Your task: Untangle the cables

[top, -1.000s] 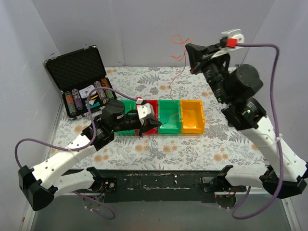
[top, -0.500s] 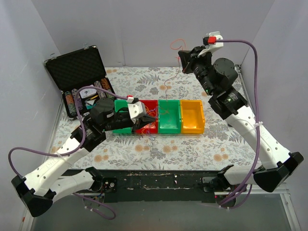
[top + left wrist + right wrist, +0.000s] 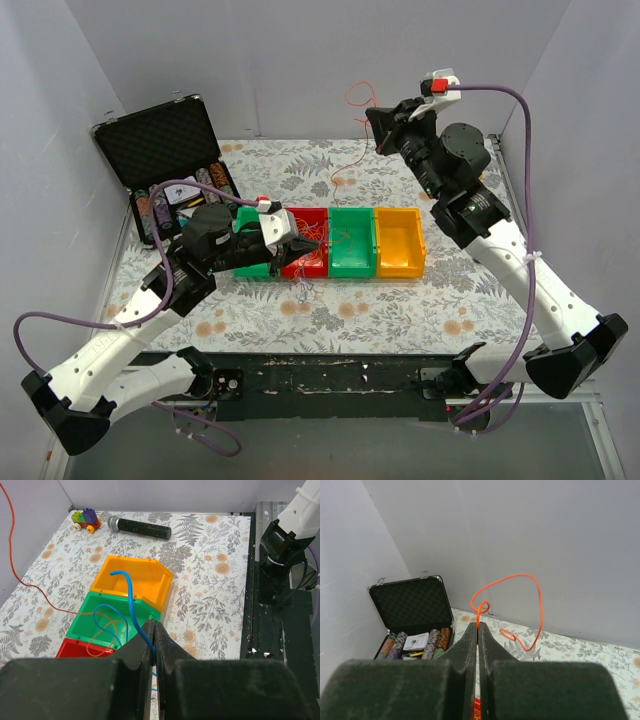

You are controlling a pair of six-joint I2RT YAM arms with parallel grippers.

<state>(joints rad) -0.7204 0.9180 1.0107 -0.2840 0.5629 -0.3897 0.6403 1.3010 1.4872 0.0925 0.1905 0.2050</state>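
The cables are thin wires heaped in the red bin (image 3: 316, 262) and trailing into the green bin (image 3: 350, 245). My left gripper (image 3: 306, 244) is over the red bin. In the left wrist view the left gripper (image 3: 153, 631) is shut on a blue cable (image 3: 131, 600) that curls up over the green bin (image 3: 100, 630). My right gripper (image 3: 373, 114) is raised near the back wall, shut on an orange cable (image 3: 352, 96) that hangs down toward the bins. In the right wrist view the right gripper (image 3: 477, 626) pinches the orange cable (image 3: 540, 605) below its loop.
An orange bin (image 3: 399, 243) and a second green bin (image 3: 252, 268) flank the row. An open black case of poker chips (image 3: 160, 150) stands at the back left. A toy block car (image 3: 85, 519) and a black microphone (image 3: 141, 528) lie beyond the bins.
My right gripper has moved left along the back wall with the orange cable in it. My left arm has drawn back to the left, its gripper staying over the red bin.
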